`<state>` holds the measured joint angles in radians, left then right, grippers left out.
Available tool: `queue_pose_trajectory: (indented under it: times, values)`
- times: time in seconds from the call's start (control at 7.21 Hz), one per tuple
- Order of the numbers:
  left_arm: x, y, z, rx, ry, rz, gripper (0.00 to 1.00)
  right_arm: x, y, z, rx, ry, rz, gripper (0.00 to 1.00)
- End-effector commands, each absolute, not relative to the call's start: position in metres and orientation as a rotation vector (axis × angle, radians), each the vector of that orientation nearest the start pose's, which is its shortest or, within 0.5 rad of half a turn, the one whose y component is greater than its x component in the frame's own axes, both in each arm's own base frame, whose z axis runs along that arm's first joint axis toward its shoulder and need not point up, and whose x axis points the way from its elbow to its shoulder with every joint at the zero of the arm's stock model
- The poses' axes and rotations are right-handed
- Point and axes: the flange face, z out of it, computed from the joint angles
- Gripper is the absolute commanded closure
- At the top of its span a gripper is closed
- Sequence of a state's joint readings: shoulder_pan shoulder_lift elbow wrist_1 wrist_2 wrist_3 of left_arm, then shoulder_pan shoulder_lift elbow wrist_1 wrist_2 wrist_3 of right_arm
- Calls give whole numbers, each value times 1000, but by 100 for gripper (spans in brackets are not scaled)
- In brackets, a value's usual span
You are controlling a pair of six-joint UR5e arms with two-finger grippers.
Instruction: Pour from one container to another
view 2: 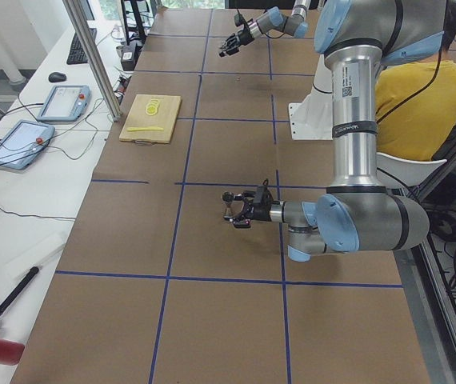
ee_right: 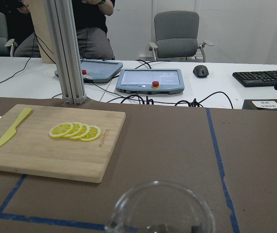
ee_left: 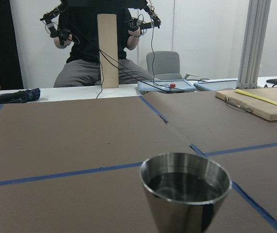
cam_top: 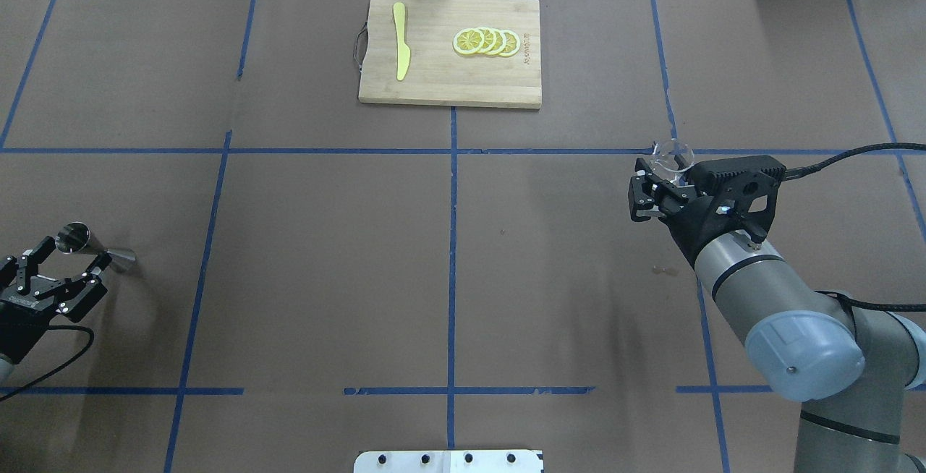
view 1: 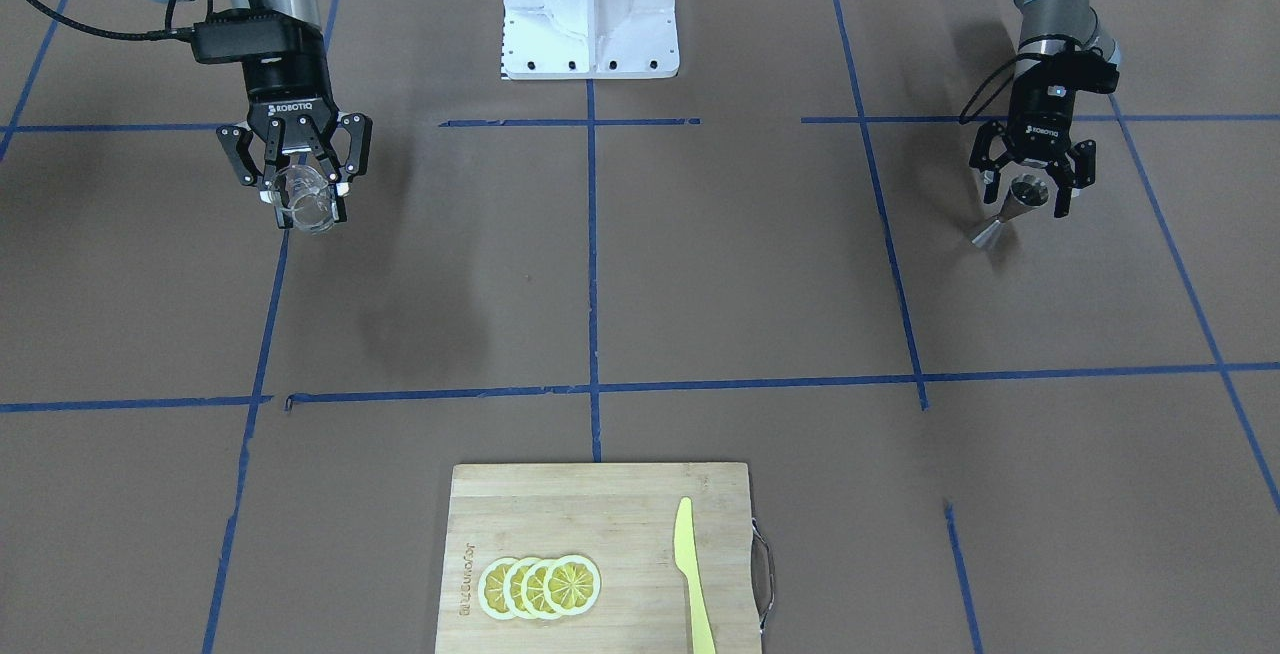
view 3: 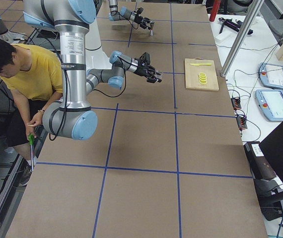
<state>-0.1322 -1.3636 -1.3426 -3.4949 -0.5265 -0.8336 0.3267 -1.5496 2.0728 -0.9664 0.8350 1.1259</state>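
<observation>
– Glassware first: where is the clear spouted cup point(view 1: 303, 212)?
– Clamped in the right gripper point(view 1: 305, 196), raised above the table point(view 1: 640, 284) at 3 o'clock, seen from overhead.
– And the metal jigger point(view 1: 1000, 226)?
– Upright at 9 o'clock, between the left gripper point(view 1: 1027, 196)'s wide-spread fingers.

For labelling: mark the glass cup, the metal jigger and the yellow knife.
glass cup point(view 1: 308, 214): exterior front-facing view, on its clear wall.
metal jigger point(view 1: 991, 232): exterior front-facing view, on its lower cone.
yellow knife point(view 1: 684, 539): exterior front-facing view, on its blade.
</observation>
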Motion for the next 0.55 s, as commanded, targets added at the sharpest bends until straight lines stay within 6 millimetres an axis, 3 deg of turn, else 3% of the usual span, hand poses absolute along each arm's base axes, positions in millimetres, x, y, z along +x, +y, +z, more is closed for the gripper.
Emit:
queue_pose_trajectory:
  times: [0.0,0.28,0.42]
  values:
    - [296,-251,649,1291,836,-283,1,-368,-337,332,1009,-748,315,100]
    - [303,-228,649,1296,847,-284,0,-364,-336,326,1012,-758,321,100]
    - [296,-216,652,1297,868,-299,0,-364,-336,325,1012,-760,321,100]
